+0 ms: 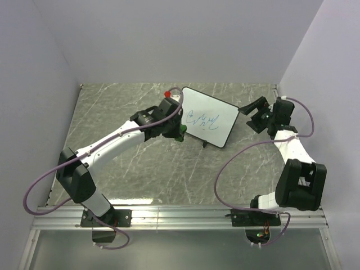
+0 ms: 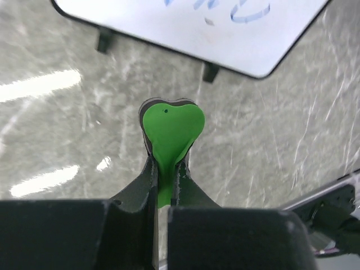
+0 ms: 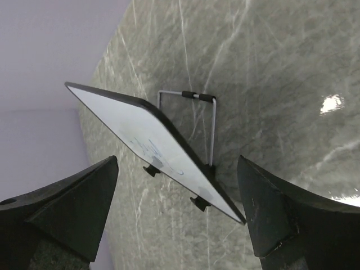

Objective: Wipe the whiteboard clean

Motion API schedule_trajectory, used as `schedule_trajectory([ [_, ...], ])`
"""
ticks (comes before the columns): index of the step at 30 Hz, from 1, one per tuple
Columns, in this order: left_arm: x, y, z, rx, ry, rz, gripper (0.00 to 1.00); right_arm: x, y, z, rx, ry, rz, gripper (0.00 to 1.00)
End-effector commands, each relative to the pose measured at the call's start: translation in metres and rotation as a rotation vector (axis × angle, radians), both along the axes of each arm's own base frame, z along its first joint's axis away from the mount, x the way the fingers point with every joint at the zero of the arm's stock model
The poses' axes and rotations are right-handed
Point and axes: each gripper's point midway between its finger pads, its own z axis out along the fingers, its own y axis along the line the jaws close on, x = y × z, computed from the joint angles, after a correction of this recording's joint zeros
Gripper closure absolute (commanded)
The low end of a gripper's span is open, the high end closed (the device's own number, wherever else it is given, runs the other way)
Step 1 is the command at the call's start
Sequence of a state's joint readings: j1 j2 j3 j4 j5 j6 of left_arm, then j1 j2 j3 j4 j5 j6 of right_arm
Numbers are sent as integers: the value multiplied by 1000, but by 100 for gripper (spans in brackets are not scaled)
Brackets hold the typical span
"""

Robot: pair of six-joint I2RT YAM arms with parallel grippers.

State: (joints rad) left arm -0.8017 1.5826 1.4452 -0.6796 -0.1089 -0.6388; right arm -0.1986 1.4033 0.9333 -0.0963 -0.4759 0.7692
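Near the far edge of the grey marbled tabletop [image 1: 140,169], right of its middle, small white rectangular whiteboard [image 1: 216,109] with thin black edge, propped tilted on a thin wire stand [image 3: 212,126], blue scribble [image 1: 203,119] on its face, left gripper [image 2: 167,166] just beside its near-left edge, jaws pinching a flat green heart-shaped piece [image 2: 171,124], right gripper [image 1: 251,116] near its right edge, jaws spread wide

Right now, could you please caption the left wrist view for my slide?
Left gripper, shut on a green block, just short of the whiteboard and its blue writing.

left tool [image 2: 164,169] clamped on green block [image 2: 171,126] | right tool [image 3: 177,166] spread wide
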Motion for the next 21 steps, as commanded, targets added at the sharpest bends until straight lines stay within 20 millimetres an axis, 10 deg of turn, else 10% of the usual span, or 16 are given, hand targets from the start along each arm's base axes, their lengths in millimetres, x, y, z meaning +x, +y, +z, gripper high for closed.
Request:
schedule_trajectory([
  [1,16,-4,49,-78,-85,-15,100,19,14,16,58,-169,93,8],
  [9,46,-13,45,-84,-95,-9,100,20,32,-11,172,-236,165,15],
  [16,68,-66,22,-215,-67,-103,100,29,37,-21,178,-241,235,54],
  [21,83,-99,13,-289,-53,-152,100,30,42,-27,162,-219,293,55],
])
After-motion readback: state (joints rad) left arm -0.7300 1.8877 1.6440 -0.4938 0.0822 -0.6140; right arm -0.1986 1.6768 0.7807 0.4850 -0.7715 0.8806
